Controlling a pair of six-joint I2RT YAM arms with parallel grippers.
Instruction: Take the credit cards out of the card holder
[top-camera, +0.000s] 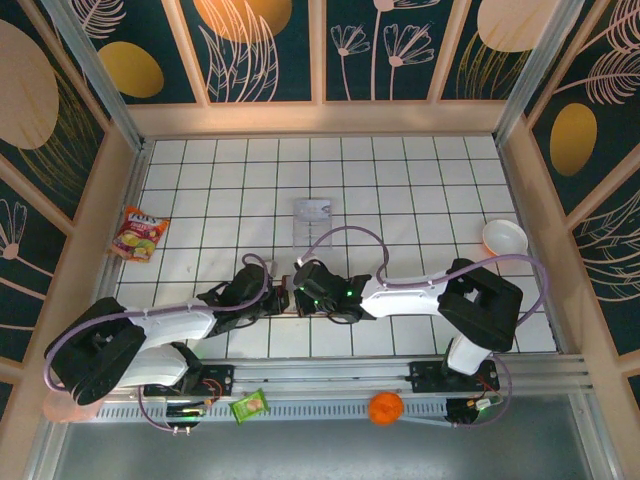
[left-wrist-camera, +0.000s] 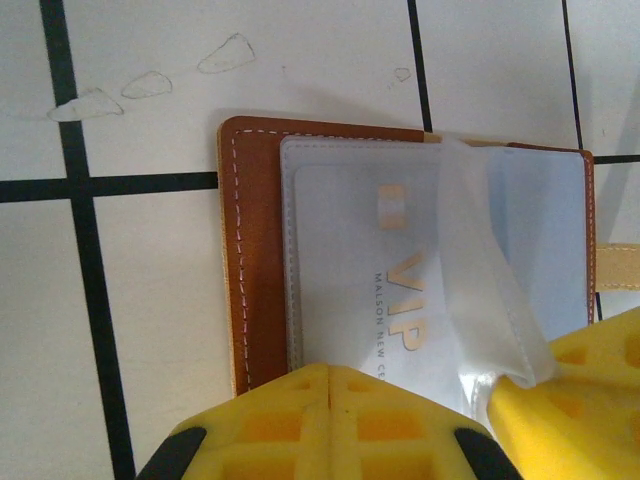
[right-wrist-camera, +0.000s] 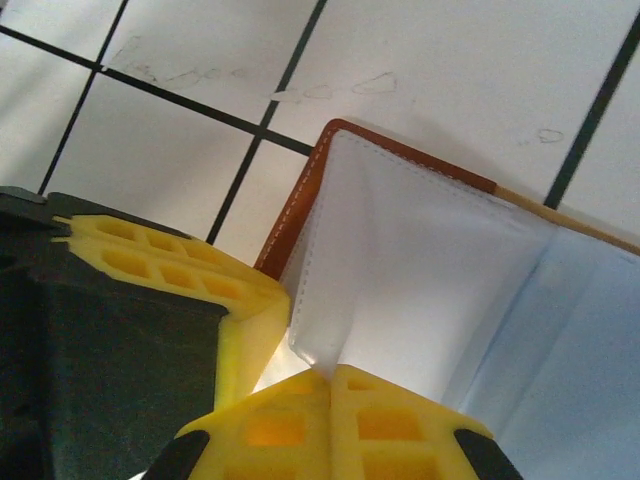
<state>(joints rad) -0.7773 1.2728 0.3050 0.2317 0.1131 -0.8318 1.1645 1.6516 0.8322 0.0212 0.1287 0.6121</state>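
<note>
The brown leather card holder lies open on the white tiles, its pale lining up. A pale credit card with gold "VIP" lettering sits inside its clear sleeve. My left gripper is shut, its tips down on the card's near edge; whether anything is pinched is hidden. My right gripper is shut on a corner of the clear sleeve and lifts it into a fold off the card holder. Seen from above, the left gripper and the right gripper meet tip to tip.
A clear plastic tray stands just beyond the grippers. A white bowl is at the right and a snack packet at the left. An orange and a green packet lie on the near rail.
</note>
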